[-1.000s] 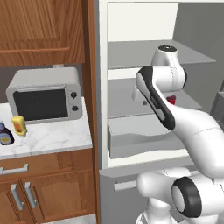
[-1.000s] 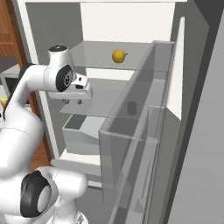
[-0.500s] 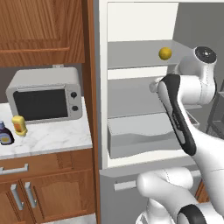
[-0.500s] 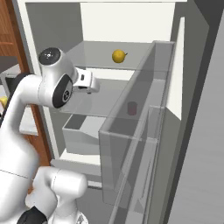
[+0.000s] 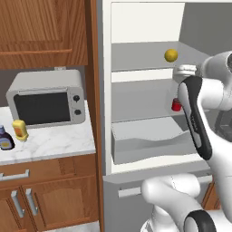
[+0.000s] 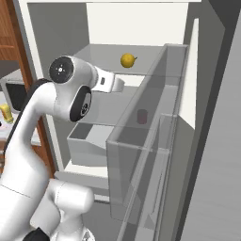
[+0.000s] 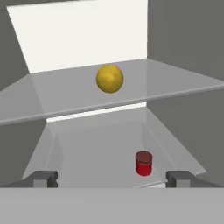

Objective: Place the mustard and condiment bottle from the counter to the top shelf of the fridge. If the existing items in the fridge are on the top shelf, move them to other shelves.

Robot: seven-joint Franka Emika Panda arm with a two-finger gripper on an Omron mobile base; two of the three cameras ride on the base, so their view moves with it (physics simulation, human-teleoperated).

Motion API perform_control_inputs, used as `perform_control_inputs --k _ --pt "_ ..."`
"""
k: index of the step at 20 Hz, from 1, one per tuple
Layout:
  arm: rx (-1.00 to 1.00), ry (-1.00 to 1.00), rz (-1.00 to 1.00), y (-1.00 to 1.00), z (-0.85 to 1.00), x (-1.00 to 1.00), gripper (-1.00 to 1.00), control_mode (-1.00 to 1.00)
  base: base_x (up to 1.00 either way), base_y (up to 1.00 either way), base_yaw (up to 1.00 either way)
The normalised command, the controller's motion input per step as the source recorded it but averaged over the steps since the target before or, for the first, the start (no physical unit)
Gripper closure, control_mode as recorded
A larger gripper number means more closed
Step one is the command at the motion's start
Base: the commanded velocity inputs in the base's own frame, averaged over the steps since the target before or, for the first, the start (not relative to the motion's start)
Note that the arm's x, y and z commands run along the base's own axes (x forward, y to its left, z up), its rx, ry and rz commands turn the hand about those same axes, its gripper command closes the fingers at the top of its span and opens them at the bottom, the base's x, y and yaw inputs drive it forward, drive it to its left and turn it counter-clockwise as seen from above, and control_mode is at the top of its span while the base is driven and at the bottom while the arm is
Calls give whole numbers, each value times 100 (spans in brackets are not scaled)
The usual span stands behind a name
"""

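The yellow mustard and the dark condiment bottle with its blue cap stand together on the marble counter, far left of the arm. In the open fridge, a round yellow ball rests on the top shelf. A small red object stands on the shelf below. My gripper is open and holds nothing. It faces into the fridge at about top-shelf height, short of the ball. The hand shows left of the ball.
A silver microwave sits on the counter by the bottles, under a wooden wall cabinet. A pale drawer bin fills the fridge's lower part. The open fridge door with clear bins stands on the right.
The arm has swung right and up. The hand has risen from the middle shelf level toward the top shelf, uncovering the yellow ball in the left base view. The bottles have not moved.
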Motion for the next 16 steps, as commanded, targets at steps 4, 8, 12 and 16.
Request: perform_control_inputs --k 4,8,12,16 --pt "5 3 -3 -5 30 64 -100 -100 0 0 0" --pt "0 7 0 -1 2 64 -100 -100 0 0 0" --pt "0 3 0 -19 0 56 -100 -100 0 0 0" --pt "0 7 0 -24 0 60 -100 -100 0 0 0"
